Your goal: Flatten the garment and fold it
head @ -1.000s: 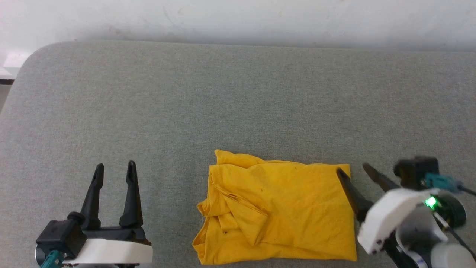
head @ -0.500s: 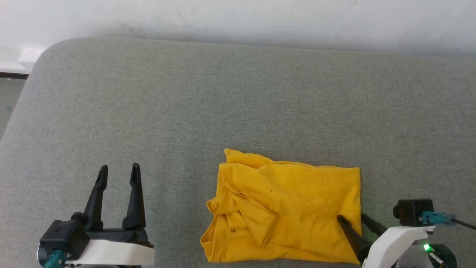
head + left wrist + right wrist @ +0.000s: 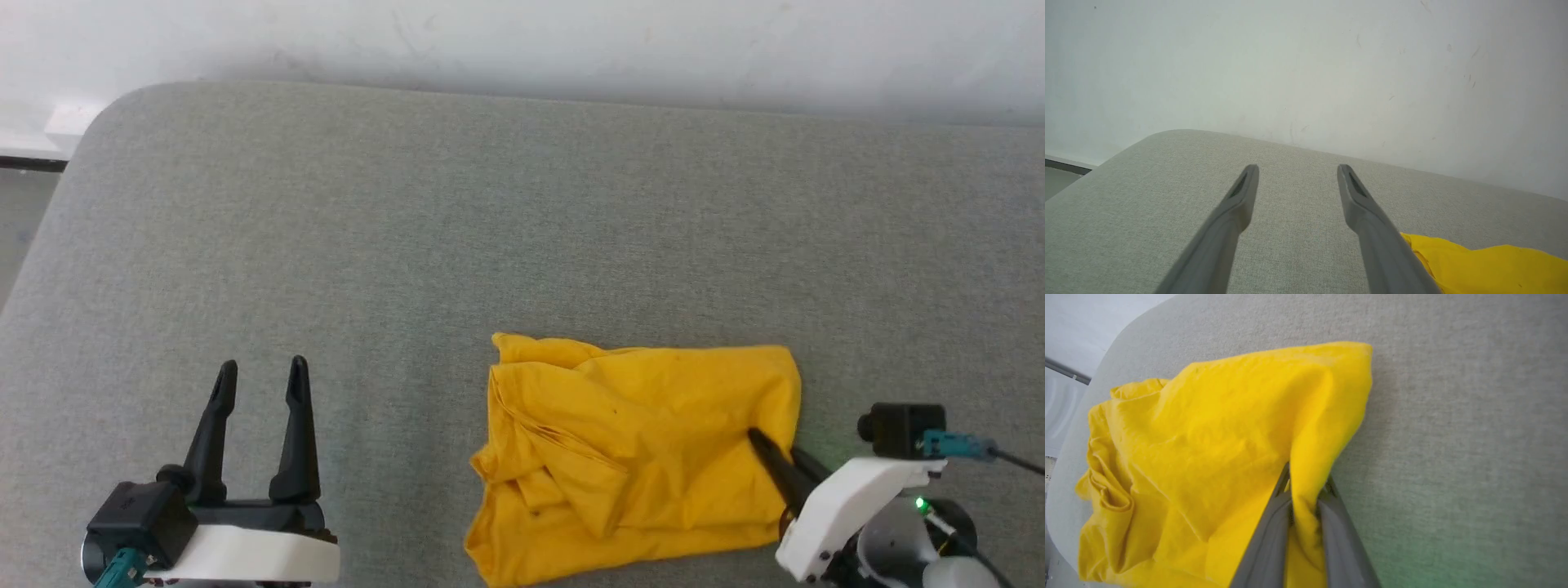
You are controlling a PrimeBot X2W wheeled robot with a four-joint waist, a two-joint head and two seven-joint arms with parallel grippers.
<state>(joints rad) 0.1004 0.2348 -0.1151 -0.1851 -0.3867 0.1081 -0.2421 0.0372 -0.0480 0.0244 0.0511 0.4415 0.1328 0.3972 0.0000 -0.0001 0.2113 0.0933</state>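
my right fingers [image 3: 1280,506] are pinched shut on the right edge of the garment [image 3: 637,441], lying roughly folded at the tabletop's [image 3: 408,245] near side. my left fingers [image 3: 295,408] stand open, well apart. it looks soft, light and floppy, so i'd hold corners or hems.

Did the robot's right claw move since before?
Yes. The right gripper slid back toward the robot, away from the far edge of the table, and pinched the yellow shirt.
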